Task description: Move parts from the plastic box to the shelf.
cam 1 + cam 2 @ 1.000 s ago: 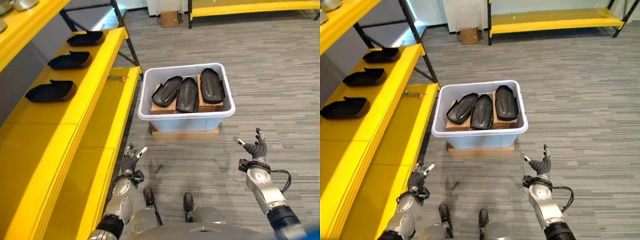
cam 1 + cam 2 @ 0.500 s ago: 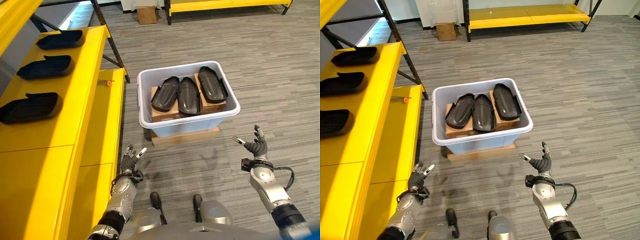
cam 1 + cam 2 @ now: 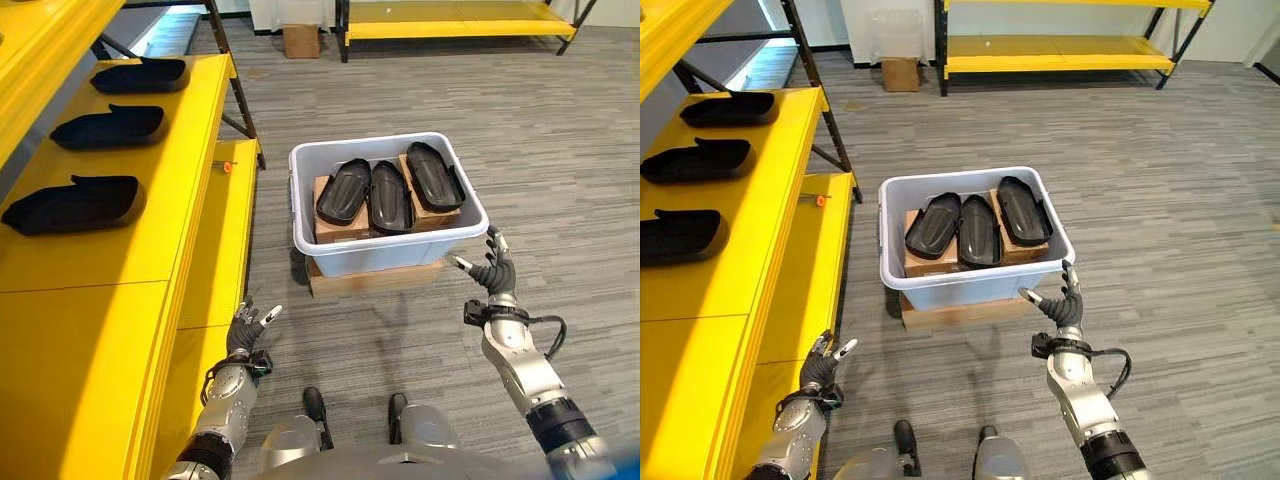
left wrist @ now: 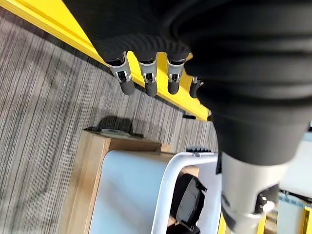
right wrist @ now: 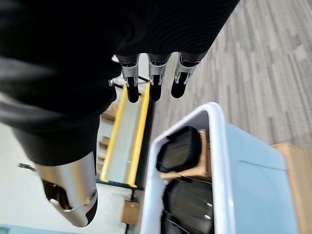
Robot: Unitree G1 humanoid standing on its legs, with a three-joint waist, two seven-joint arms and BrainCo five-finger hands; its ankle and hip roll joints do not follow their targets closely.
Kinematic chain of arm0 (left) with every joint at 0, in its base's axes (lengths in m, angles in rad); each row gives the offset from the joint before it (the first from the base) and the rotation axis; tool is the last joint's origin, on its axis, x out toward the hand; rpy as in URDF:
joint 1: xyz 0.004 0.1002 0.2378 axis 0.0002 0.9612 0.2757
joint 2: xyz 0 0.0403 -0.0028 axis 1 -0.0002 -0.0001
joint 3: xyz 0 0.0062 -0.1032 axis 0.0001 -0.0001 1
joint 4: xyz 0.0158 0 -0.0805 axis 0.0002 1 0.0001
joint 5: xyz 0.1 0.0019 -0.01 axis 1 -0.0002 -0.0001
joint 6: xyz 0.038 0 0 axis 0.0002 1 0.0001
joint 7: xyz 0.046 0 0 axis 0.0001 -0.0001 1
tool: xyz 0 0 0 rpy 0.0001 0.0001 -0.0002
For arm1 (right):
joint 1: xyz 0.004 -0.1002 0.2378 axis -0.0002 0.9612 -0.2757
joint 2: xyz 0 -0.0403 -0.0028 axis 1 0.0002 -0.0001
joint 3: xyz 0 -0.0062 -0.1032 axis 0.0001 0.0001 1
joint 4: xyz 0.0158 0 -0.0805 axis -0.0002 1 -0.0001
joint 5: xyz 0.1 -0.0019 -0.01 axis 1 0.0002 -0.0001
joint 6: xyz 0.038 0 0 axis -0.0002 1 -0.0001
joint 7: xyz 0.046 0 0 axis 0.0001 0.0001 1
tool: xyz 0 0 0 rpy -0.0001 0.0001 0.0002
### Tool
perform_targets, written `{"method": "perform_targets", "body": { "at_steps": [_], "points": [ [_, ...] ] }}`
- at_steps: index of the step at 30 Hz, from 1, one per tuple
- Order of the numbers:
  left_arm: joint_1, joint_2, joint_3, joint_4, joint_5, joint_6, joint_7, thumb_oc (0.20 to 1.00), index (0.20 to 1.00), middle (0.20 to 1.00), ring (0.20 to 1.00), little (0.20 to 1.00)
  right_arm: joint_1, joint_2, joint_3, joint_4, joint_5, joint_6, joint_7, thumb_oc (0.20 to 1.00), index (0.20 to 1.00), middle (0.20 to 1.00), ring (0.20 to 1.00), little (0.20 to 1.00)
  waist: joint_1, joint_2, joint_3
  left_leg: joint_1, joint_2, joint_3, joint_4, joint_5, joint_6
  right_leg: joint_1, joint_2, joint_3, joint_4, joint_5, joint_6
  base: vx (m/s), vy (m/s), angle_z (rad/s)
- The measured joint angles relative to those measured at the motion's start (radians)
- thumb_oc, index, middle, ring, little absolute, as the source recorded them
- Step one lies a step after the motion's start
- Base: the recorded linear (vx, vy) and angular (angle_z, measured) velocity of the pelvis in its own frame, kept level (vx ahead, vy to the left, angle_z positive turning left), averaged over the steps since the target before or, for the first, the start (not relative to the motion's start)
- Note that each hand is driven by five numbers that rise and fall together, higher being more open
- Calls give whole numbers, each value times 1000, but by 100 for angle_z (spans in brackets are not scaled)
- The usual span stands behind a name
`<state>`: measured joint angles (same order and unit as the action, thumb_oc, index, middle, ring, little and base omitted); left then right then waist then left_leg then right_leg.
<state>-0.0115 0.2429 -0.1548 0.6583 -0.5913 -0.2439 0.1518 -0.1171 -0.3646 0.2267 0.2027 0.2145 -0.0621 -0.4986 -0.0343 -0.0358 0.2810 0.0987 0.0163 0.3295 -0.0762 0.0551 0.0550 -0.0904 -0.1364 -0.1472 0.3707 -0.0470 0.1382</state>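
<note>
No readable writing showed. Three black parts (image 3: pixel 390 195) lay side by side in the pale plastic box (image 3: pixel 380 245) on the floor, long axes running away from the robot. Three more sat on the yellow shelf (image 3: pixel 150 240). The right hand (image 3: pixel 492 275), fingers spread and empty, was raised near the box's corner; the left hand (image 3: pixel 243 335) hung low, relaxed and empty.

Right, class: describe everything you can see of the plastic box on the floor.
The plastic box is a pale blue-grey rectangular tub with a rolled rim and smooth walls. It stands upright on a flat wooden board on the grey carpet, beside the yellow shelf. Inside, three black parts lie on cardboard boxes. Neither hand touches it.
</note>
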Motion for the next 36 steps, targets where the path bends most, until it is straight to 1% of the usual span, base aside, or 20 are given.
{"method": "perform_targets", "body": {
  "at_steps": [3,5,6,7,9,11,14,15,16,17,18,19,21,23,26,31,33,34,35,36],
  "points": [
    [4,-3,-2,3,23,-1,0,1000,1000,1000,1000,1000,-5,-1,14,0,-1,-3,11,1000,1000,1000,1000,1000,1,0,-4,-2,15,21,8,-8,10,-48,-28,-45,57,14,-9,56,23,-19],
    [17,0,-1,2,22,-3,1,1000,1000,1000,1000,1000,-3,-1,11,1,-3,-7,22,1000,1000,1000,1000,1000,1,0,-6,-5,13,19,2,-11,6,-28,-42,-77,-11,3,-13,35,-138,0],
    [21,4,3,3,22,-2,1,1000,1000,1000,1000,1000,-6,-1,8,1,-3,-10,27,1000,1000,1000,1000,1000,7,-3,-8,-22,19,18,6,-11,6,-18,-42,-83,-100,6,-9,263,-322,-5],
    [28,2,11,11,22,0,1,1000,1000,1000,1000,1000,-3,-3,9,2,-3,-4,26,1000,1000,1000,1000,1000,20,-2,-8,-34,24,16,10,-11,5,5,-55,-59,-270,37,19,273,-326,0],
    [30,-4,9,36,24,0,1,1000,1000,1000,1000,1000,-1,-2,9,29,-2,15,15,1000,1000,1000,1000,1000,24,-3,-8,-32,26,14,10,-11,2,31,-121,-62,-447,109,79,220,-295,8],
    [55,-1,8,35,24,-1,1,1000,1000,1000,1000,1000,6,0,10,34,-2,27,13,1000,1000,1000,1000,1000,27,-14,-5,-22,42,10,8,-11,2,23,-158,-88,-441,124,84,294,-286,7],
    [121,3,2,30,36,-9,1,1000,1000,1000,1000,1000,14,9,8,81,-1,38,8,1000,1000,1000,1000,1000,34,-37,-20,-4,77,-4,6,0,-22,77,-148,-121,-406,123,94,137,-235,16],
    [129,15,-3,30,36,-8,1,1000,1000,1000,1000,1000,21,11,8,84,0,39,-1,1000,1000,1000,1000,1000,37,-60,-33,-16,77,-21,4,-5,-30,87,-149,-113,-379,104,82,203,-209,88],
    [110,3,-22,25,35,0,-1,1000,1000,1000,1000,1000,20,9,-27,100,9,48,-19,1000,1000,1000,1000,1000,23,-65,-25,-16,87,-68,28,-4,-57,103,-111,-111,-389,137,60,317,-255,70],
    [128,-12,-35,6,36,1,-1,1000,1000,1000,1000,1000,22,-6,-29,97,16,55,-25,1000,1000,1000,1000,1000,25,-41,-34,8,95,-69,68,-16,-60,117,-82,-110,-393,137,56,367,-368,54],
    [136,-36,-26,-8,35,2,-3,1000,1000,1000,1000,1000,30,-22,-34,101,17,58,-47,1000,1000,1000,1000,1000,10,9,-52,49,140,-74,25,-43,-93,137,-26,-115,-392,139,26,388,-387,-6],
    [125,-37,-26,-8,35,2,-3,1000,1000,1000,1000,1000,32,-35,-33,101,17,61,-51,1000,1000,1000,1000,1000,9,20,-53,48,157,-73,35,-44,-95,136,-10,-114,-390,135,-1,255,-319,0],
    [122,-40,-20,-6,34,3,-22,1000,1000,1000,1000,1000,32,-55,-40,98,14,63,-60,1000,1000,1000,1000,1000,-5,40,-55,49,173,-72,29,-41,-95,139,17,-114,-393,127,-23,174,-184,-3],
    [121,-47,-21,-6,34,7,-29,1000,1000,1000,1000,1000,33,-73,-55,98,13,68,-69,1000,1000,1000,1000,1000,-18,60,-56,55,190,-73,26,-28,-102,138,39,-114,-390,115,-44,159,-231,-4],
    [97,-64,-24,7,34,19,-45,1000,1000,1000,1000,1000,33,-113,-67,98,-4,67,-80,1000,1000,1000,1000,1000,-32,63,-47,22,203,-83,94,-18,-119,127,45,-116,-359,91,-70,116,-253,5],
    [44,-71,-33,15,34,23,-62,1000,1000,1000,1000,1000,23,-125,-80,92,-43,55,-76,1000,1000,1000,1000,1000,-36,65,-38,-47,227,-90,155,-1,-95,30,51,-115,-223,10,-112,139,-236,3],
    [33,-70,-33,15,34,23,-62,1000,1000,1000,1000,1000,24,-125,-81,82,-45,44,-55,1000,1000,1000,1000,1000,-34,61,-33,-55,231,-92,162,34,-83,8,47,-114,-170,-33,-127,190,-221,17],
    [30,-68,-31,15,34,22,-61,1000,1000,1000,1000,1000,27,-125,-82,63,-65,38,-32,1000,1000,1000,1000,1000,-41,61,-32,-68,231,-91,149,113,-110,3,53,-123,-145,-54,-149,124,-283,52],
    [20,-60,-32,13,34,22,-60,1000,1000,1000,1000,1000,30,-124,-86,42,-76,31,-22,1000,1000,1000,1000,1000,-50,44,-25,-93,228,-89,149,192,-174,-10,46,-120,-141,-65,-167,114,-223,71],
    [-1,-54,-31,11,34,21,-60,1000,1000,1000,1000,1000,27,-123,-88,26,-81,27,-11,1000,1000,1000,1000,1000,-51,33,-17,-132,228,-89,185,239,-194,-12,41,-135,-150,-69,-179,86,-59,59]
  ]
}}
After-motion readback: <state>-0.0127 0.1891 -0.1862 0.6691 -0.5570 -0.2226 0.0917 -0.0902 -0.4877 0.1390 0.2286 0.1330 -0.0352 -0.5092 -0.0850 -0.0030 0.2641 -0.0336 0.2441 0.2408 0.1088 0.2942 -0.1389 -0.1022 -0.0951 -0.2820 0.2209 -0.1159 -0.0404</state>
